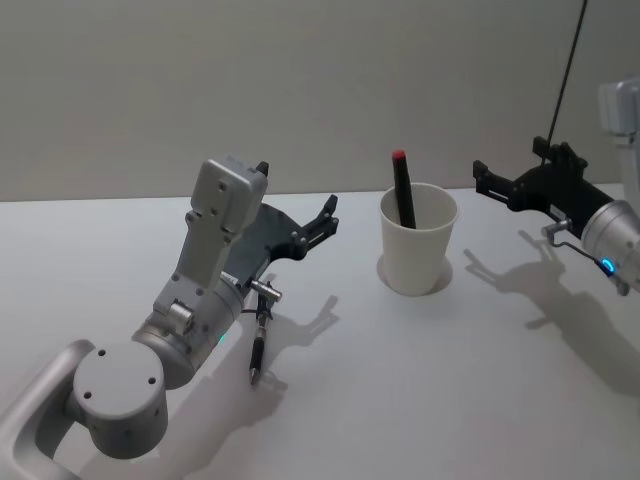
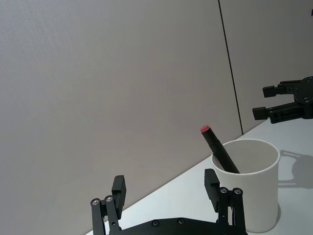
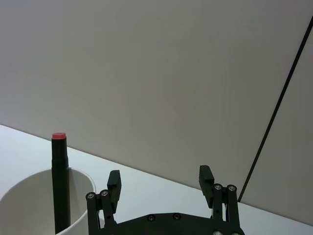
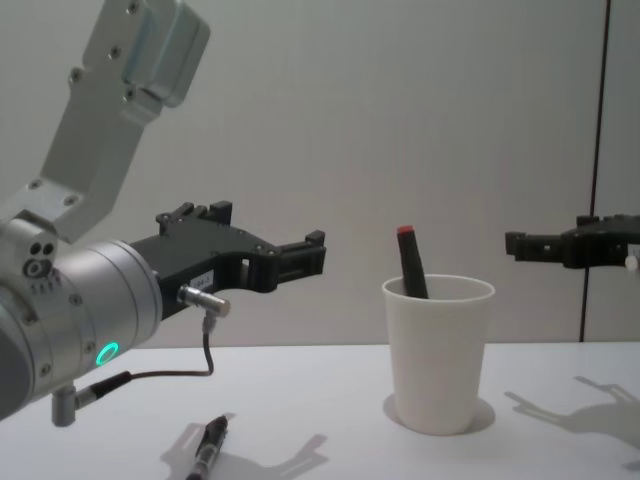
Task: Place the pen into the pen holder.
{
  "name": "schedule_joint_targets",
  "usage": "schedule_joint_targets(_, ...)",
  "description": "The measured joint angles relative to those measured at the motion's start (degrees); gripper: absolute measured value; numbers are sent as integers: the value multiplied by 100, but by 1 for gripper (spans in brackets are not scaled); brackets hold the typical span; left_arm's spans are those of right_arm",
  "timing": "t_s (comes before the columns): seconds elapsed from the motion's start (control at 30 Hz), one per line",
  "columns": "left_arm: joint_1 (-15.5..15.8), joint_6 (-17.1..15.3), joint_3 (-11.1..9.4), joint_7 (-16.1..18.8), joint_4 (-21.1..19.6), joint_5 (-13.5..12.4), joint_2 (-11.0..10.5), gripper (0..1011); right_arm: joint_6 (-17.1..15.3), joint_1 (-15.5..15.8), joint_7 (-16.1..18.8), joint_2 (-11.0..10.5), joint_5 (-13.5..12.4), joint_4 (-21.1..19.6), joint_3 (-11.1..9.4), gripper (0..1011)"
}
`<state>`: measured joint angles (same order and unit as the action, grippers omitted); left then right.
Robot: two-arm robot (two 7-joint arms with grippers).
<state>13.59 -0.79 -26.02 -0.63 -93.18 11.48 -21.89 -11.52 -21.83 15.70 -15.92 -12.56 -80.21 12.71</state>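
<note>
White tapered paper cup (image 1: 417,250) on pale desk (image 1: 420,400) holding red-capped black pen (image 1: 403,190), second black pen (image 1: 258,352) lying near released left claw (image 1: 328,218), right claw (image 1: 480,178) released, apart from cup

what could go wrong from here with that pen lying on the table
1. The loose pen lies on the table close under the left arm, while the open left hand is raised and pointing at the cup. The arm coming down could nudge the pen and set it rolling.
2. The pen holder already holds a leaning red-capped pen. A bump on the rim might tip it.
3. The open right hand hangs beside the cup and could get in the way.
</note>
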Motion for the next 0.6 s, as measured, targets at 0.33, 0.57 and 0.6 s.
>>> schedule_joint_targets(0.33,0,0,0,0,0,0,0,1001,-42,0,6,-10,5,6,-8,1002)
schedule_joint_targets(0.57,0,0,0,0,0,0,0,1001,-58,0,10,-13,10,11,-11,1002)
schedule_joint_targets(0.6,0,0,0,0,0,0,0,1001,-60,0,10,-14,10,11,-12,1002)
